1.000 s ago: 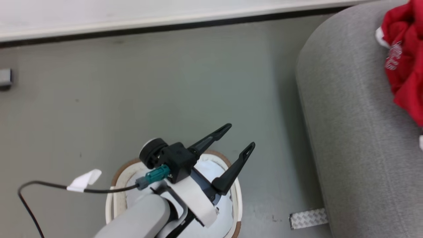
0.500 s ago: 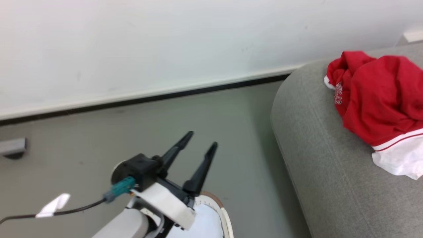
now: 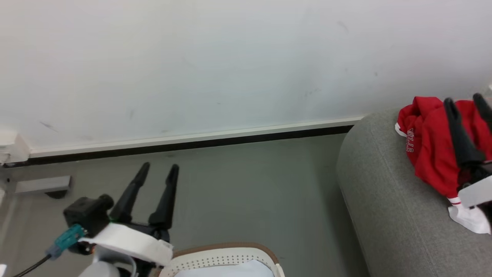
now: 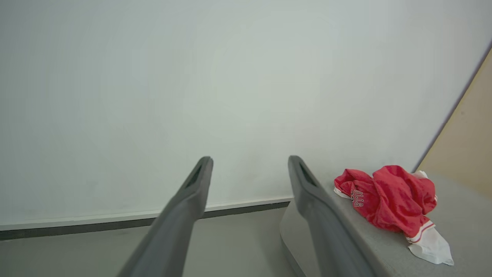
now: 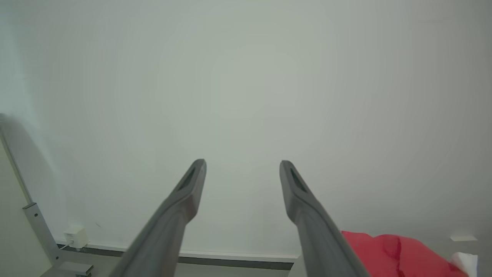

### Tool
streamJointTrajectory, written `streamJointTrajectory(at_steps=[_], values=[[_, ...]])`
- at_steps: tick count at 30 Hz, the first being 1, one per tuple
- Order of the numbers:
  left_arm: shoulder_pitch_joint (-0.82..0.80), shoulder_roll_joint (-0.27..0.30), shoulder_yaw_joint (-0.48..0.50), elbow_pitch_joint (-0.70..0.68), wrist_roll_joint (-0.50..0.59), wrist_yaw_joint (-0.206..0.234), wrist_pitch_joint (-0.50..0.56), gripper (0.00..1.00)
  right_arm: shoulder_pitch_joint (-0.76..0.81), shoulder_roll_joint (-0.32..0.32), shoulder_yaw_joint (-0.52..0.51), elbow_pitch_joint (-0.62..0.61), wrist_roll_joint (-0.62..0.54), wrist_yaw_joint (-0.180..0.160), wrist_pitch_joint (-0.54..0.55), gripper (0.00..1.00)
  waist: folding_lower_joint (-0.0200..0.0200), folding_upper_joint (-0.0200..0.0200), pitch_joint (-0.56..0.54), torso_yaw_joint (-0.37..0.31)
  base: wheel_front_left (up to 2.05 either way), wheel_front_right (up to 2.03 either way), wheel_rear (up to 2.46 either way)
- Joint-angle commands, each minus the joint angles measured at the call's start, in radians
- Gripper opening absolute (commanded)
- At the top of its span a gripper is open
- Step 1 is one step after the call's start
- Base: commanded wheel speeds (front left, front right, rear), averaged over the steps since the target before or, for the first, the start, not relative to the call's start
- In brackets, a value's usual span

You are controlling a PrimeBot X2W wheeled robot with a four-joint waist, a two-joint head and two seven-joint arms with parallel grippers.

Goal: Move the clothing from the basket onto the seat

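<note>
The red clothing lies bunched on the grey seat at the right, white lettering and a white hem showing; the left wrist view has it too, and the right wrist view shows a red corner. Only the brown-banded rim of the white basket shows at the bottom edge, white inside. My left gripper hangs open above the floor left of the basket, holding nothing. My right gripper stands open in front of the clothing, nothing between its fingers.
A white wall with a dark skirting runs along the back. Grey floor lies between basket and seat. A grey bracket sits by the wall at the left, and a small white box is at the wall's foot.
The head camera has tilted up, so wall fills more of the picture and the basket sinks to the bottom edge. My left gripper sits further left, jaws still open. My right gripper has come into view.
</note>
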Motion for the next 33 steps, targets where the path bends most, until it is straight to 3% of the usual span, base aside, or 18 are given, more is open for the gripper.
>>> streamJointTrajectory(at_steps=[1,4,8,15,20,25,33], values=[[0.029,0.011,0.024,-0.006,0.005,0.016,-0.007,1.0,0.038,0.021,-0.001,-0.013,-0.022,-0.002,-0.009,1.0,0.0003,0.0,-0.013,0.02,0.0,0.0,0.0],[0.08,0.023,0.067,-0.011,0.017,0.046,-0.013,1.0,0.108,0.077,-0.017,-0.029,-0.06,-0.002,-0.035,1.0,0.0003,0.0,-0.018,0.039,0.0,0.0,0.0],[0.147,0.013,0.106,-0.015,0.018,0.044,-0.015,1.0,0.215,0.149,-0.038,-0.031,-0.127,-0.002,-0.09,1.0,0.0003,0.0,-0.022,0.066,0.0,0.0,0.0],[0.229,-0.06,0.199,0.034,0.075,0.05,-0.015,1.0,0.354,0.268,-0.07,-0.01,-0.238,-0.002,-0.224,1.0,0.0003,0.0,-0.017,0.09,0.0,0.0,0.0],[0.256,-0.123,0.269,0.077,0.181,0.003,-0.015,1.0,0.394,0.307,-0.059,0.039,-0.356,-0.002,-0.263,1.0,0.0003,0.0,-0.012,0.099,0.0,0.0,0.0],[0.281,-0.196,0.336,0.108,0.267,-0.056,-0.015,1.0,0.373,0.342,-0.038,0.069,-0.394,-0.002,-0.27,1.0,0.0003,0.0,-0.003,0.095,0.0,0.0,0.0],[0.267,-0.267,0.412,0.163,0.341,-0.15,-0.015,1.0,0.339,0.36,-0.044,0.069,-0.409,-0.002,-0.27,1.0,0.0003,0.0,0.017,0.1,0.0,0.0,0.0]])
